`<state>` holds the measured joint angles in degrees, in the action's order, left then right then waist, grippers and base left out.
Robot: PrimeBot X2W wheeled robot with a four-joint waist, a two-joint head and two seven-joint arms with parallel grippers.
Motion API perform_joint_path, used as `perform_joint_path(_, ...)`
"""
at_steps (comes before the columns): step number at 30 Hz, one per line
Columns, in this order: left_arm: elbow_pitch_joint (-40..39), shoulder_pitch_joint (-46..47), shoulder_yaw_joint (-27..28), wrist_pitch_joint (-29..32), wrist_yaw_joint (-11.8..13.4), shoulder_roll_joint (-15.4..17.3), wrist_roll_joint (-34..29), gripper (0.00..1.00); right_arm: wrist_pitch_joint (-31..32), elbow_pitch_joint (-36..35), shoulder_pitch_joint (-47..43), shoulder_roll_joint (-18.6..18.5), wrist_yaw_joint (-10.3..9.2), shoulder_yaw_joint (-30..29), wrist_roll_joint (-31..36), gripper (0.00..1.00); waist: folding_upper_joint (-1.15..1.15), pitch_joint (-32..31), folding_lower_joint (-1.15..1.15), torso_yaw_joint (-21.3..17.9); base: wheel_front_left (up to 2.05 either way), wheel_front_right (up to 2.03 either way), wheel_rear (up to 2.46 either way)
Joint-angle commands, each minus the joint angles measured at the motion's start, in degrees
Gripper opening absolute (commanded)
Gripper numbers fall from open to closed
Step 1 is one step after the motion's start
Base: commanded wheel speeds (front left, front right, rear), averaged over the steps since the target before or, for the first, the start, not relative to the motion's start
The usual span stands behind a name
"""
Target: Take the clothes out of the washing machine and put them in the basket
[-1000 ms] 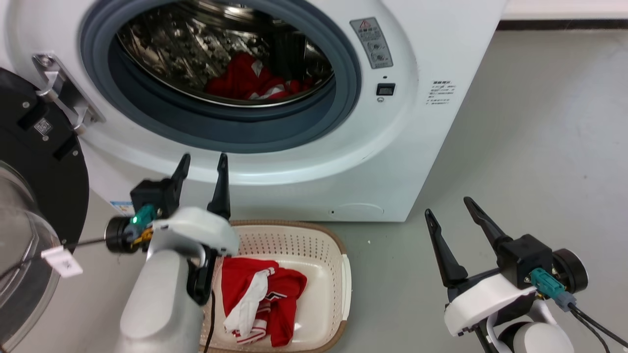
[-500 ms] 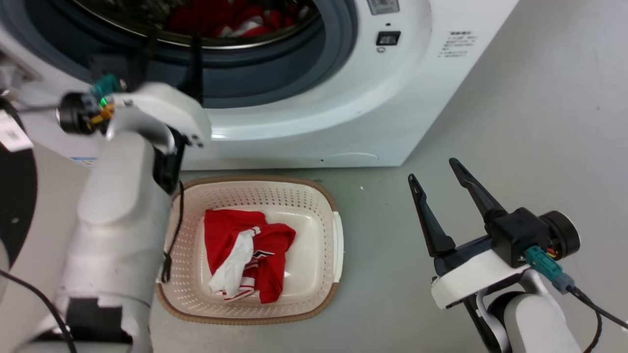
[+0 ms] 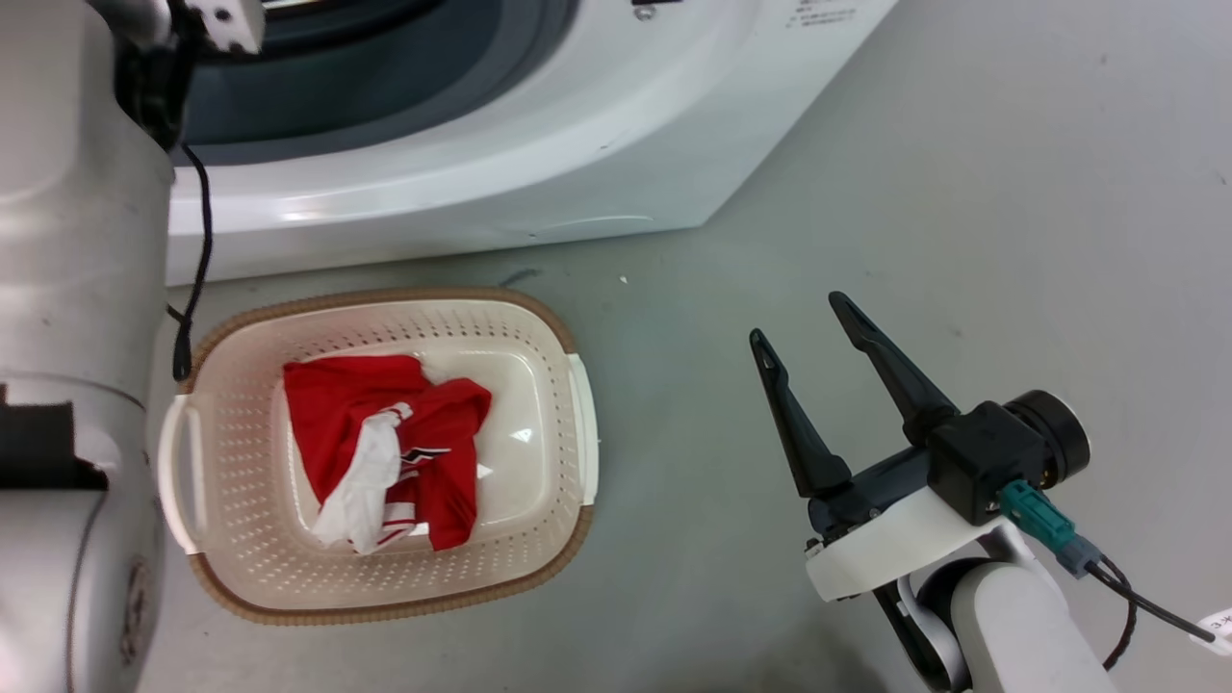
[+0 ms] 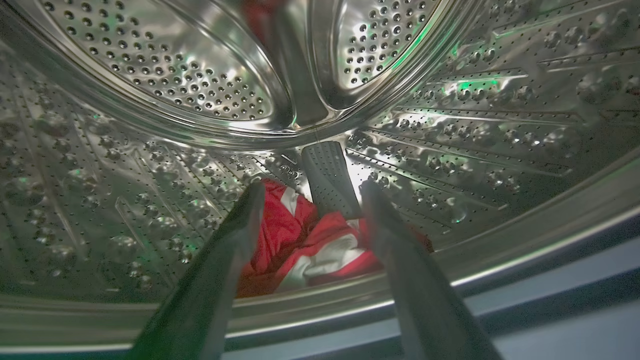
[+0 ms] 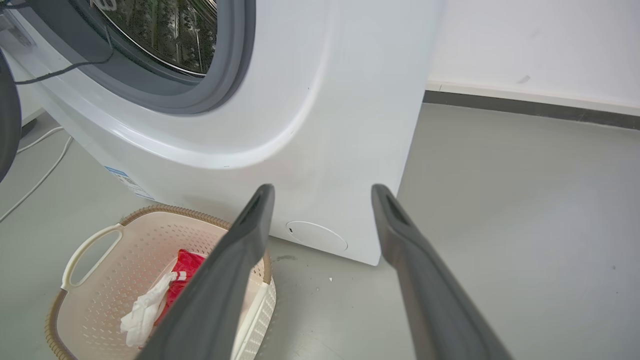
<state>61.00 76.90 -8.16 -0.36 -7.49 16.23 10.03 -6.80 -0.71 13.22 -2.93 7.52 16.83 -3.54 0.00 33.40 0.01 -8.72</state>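
Red cloth with white panels, the heap (image 4: pixel 280 240), lies just ahead of and below the left gripper (image 4: pixel 312 186), framed between its two fingers in that arm's wrist view. The fingers stand apart, released and holding nothing, with no contact with the cloth visible. The heap is crumpled at the bottom of the drum (image 4: pixel 150 75), pressed against a grey paddle (image 4: pixel 327 170), and the perforated steel back wall is beyond it. The right gripper (image 3: pixel 799 318) hangs over bare floor (image 3: pixel 962 192), fingers spread and empty. Near its left side stands the basket (image 3: pixel 385 295), which holds one jersey (image 3: pixel 337 404): red, bunched, with a white panel and striped trim turned up. Beyond gripper and basket rises the washer (image 3: pixel 433 192), its porthole open. Assessment: the task is partly done, with one item delivered and at least one left to fetch. Whether more lies under the heap cannot be told. The fabric appears thin and limp and folds loosely, so it would likely drape and trail from a pinch grip.
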Motion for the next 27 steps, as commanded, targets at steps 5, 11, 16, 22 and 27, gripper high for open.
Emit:
perform_joint_path(5, 4.40, 7.51, -2.49, 7.10, 0.04, 3.53, -0.07, 1.00, -1.51, 0.50, 1.53, 0.12, -0.05, 2.03, -1.63, 1.00, 0.00, 6.34, -0.01, -4.39, 0.00, 0.00, 0.00)
perform_joint_path(11, 6.21, 12.31, -5.98, 11.41, 0.03, 5.77, -1.03, 1.00, -2.49, 1.34, 2.00, 0.13, -0.05, 4.51, -2.76, 1.00, 0.00, 9.70, -0.01, -5.98, 0.00, 0.00, 0.00)
perform_joint_path(16, 7.29, 14.91, -9.09, 15.36, 0.03, 6.85, -1.05, 1.00, -3.35, 1.97, 2.39, 0.12, -0.05, 6.36, -3.49, 1.00, 0.00, 11.78, -0.01, -7.35, 0.00, 0.00, 0.00)
perform_joint_path(22, 8.80, 16.70, -11.41, 20.74, 0.03, 8.29, -0.44, 1.00, -4.11, 2.75, 1.87, 0.12, -0.05, 8.02, -4.76, 1.00, 0.00, 13.36, -0.01, -9.21, 0.00, 0.00, 0.00)
perform_joint_path(27, 10.58, 16.65, -11.81, 26.32, 0.26, 9.33, 0.94, 0.00, -4.90, 3.68, 2.61, 0.11, -0.06, 8.74, -6.01, 1.00, 0.00, 14.06, -0.01, -10.31, 0.00, 0.00, 0.00)
